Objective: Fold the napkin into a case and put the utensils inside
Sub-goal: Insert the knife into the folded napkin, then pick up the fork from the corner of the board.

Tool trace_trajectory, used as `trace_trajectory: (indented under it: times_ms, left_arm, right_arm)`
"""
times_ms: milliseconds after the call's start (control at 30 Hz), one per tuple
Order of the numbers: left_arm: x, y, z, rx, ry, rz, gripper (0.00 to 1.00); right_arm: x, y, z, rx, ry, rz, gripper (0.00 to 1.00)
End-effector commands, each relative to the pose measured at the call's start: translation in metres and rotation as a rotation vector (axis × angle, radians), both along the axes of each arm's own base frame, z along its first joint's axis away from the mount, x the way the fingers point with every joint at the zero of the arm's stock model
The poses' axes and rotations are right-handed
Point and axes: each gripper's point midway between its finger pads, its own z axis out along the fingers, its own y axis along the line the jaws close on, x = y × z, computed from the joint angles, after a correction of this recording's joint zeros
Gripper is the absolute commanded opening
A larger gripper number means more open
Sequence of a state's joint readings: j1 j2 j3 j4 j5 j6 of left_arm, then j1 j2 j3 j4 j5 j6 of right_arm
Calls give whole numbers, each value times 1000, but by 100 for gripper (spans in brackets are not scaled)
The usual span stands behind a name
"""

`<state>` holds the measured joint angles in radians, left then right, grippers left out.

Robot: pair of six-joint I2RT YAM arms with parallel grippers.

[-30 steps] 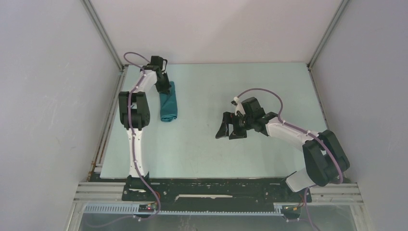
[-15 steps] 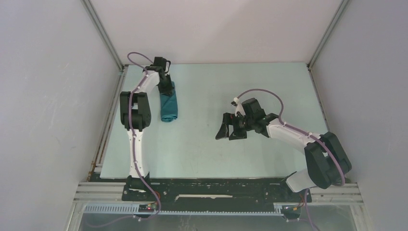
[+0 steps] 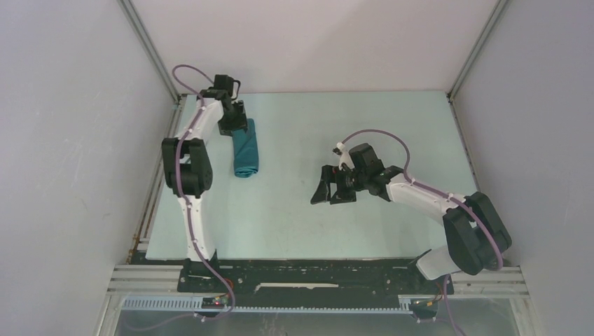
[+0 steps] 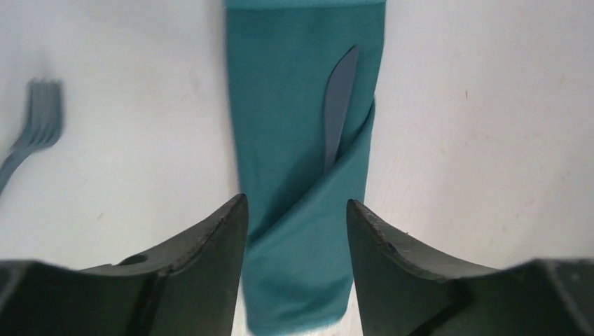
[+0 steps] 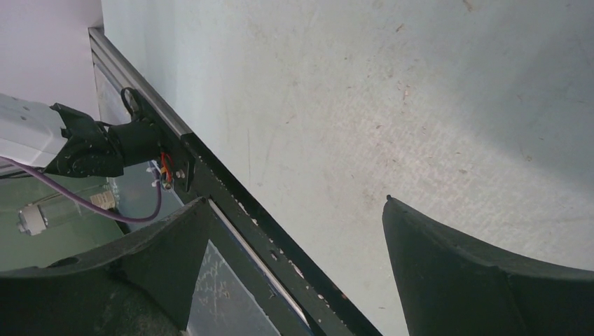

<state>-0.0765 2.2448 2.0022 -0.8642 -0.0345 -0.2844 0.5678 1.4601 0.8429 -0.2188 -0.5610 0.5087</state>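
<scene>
Left gripper (image 4: 295,203) parted, empty, over the case (image 4: 280,105); right gripper (image 5: 295,201) wide, empty

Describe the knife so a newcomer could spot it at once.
On the pale table, look to the far left corner, where a narrow teal case lies below the left end effector. The knife pokes out of its diagonal pocket, only the blade showing. Unlike the fork lying bare on the table beside the case, it is tucked into cloth.
</scene>
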Motion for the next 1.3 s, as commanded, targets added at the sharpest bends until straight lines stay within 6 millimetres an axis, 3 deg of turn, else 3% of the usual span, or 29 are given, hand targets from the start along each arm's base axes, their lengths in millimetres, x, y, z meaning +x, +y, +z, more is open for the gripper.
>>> trace_trajectory:
  times_ms: [0,33,100,133,333,633,700,800,1000,1133,1267]
  left_arm:
    - [-25,58,61,31,-95,84,62]
    - [-32,74,60,17,-93,126,62]
    - [-41,102,57,-13,-103,194,93]
    - [-45,116,54,-14,-102,227,98]
    - [-39,161,35,-78,-82,284,100]
    - [-23,187,-18,-117,44,279,100]
    - [-23,187,-23,-127,63,277,100]
    - [-30,171,-37,-211,113,293,91]
    - [-55,134,-37,-318,185,296,89]
    - [-73,111,-43,-303,238,260,87]
    - [-92,97,-53,-259,299,245,77]
  right_arm:
    - [-4,10,12,47,-46,37,99]
    - [-5,11,12,53,-47,41,99]
    - [-8,11,11,62,-46,51,99]
    - [-10,11,11,63,-45,55,99]
    - [-13,6,8,61,-35,64,99]
    - [-8,-1,10,70,-34,51,99]
    - [-7,-4,10,72,-37,44,99]
    - [-6,-4,13,85,-38,40,99]
    - [-7,-4,19,95,-50,38,99]
    - [-9,-4,24,107,-60,41,99]
    - [-12,-4,26,114,-63,38,99]
